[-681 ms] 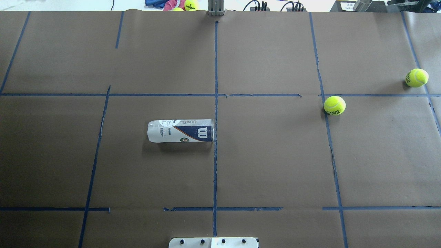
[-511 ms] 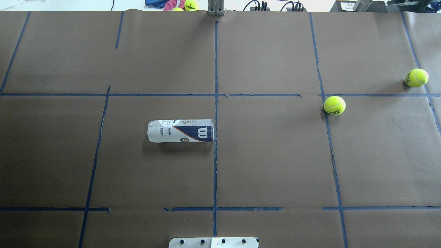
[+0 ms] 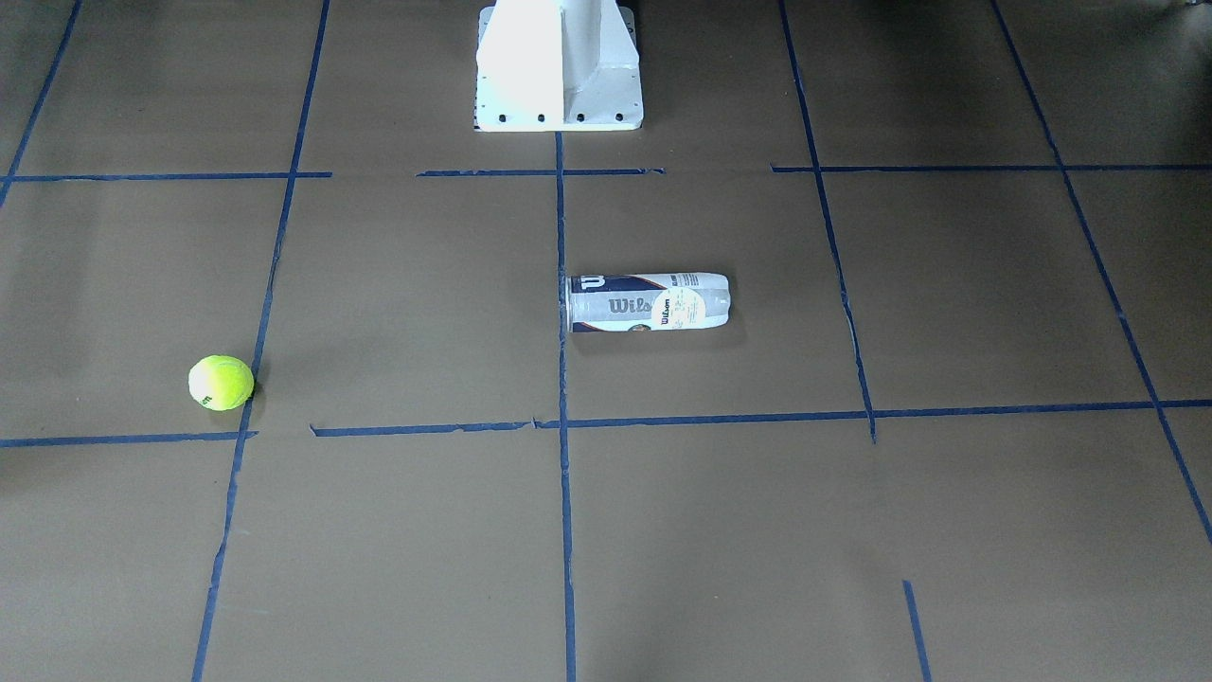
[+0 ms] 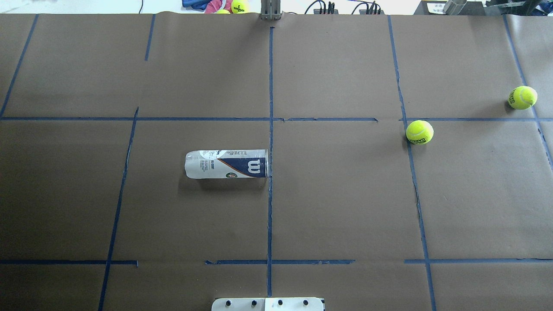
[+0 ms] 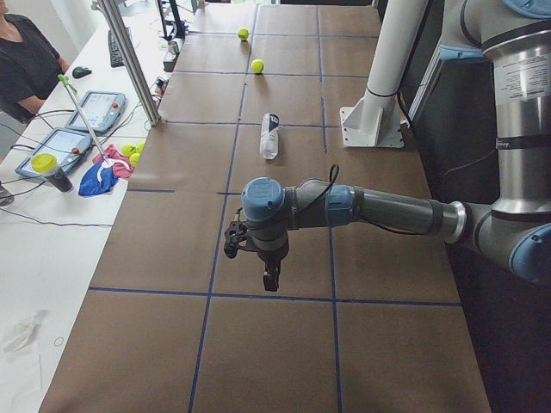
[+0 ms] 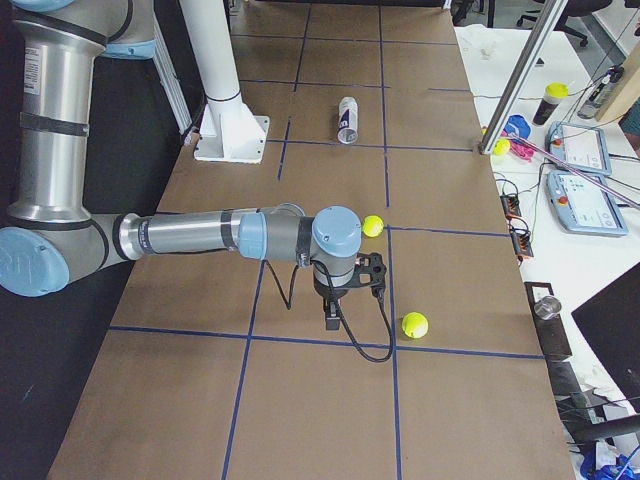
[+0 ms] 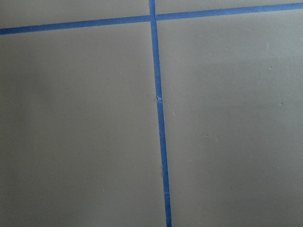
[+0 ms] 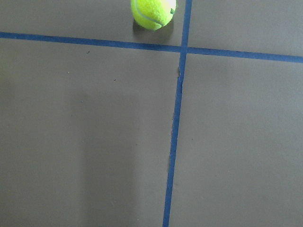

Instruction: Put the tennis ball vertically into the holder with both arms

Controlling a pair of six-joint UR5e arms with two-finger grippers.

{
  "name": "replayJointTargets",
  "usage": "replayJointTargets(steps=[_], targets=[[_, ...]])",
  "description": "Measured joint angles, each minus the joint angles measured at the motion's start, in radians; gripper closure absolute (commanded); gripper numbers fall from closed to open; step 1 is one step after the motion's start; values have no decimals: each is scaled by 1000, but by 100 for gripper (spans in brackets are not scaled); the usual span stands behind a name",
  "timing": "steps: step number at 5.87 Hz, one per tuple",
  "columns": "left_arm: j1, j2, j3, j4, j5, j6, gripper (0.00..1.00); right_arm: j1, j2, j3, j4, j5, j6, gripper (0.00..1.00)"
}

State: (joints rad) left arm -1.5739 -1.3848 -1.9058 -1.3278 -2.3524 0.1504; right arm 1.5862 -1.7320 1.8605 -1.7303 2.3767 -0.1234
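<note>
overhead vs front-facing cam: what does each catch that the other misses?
Overhead only: a second ball near the table's right edge, and a spare ball beyond the far edge. Front-facing only: the cream sticker on the holder, and the upright column of the pedestal. Both: the holder lying on its side, one tennis ball on the table, the blue tape lines and the pedestal's base plate.

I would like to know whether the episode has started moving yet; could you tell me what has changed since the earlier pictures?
Nothing has visibly changed in the overhead view. The holder lies on its side where it was, and the tennis ball and the second ball farther right have not moved.
</note>
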Motion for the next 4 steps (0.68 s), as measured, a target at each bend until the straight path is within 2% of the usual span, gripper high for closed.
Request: replayJointTargets(steps=[4], targets=[[-1, 4, -19, -6, -2, 3, 0, 0, -5, -18, -2, 3, -1, 0]])
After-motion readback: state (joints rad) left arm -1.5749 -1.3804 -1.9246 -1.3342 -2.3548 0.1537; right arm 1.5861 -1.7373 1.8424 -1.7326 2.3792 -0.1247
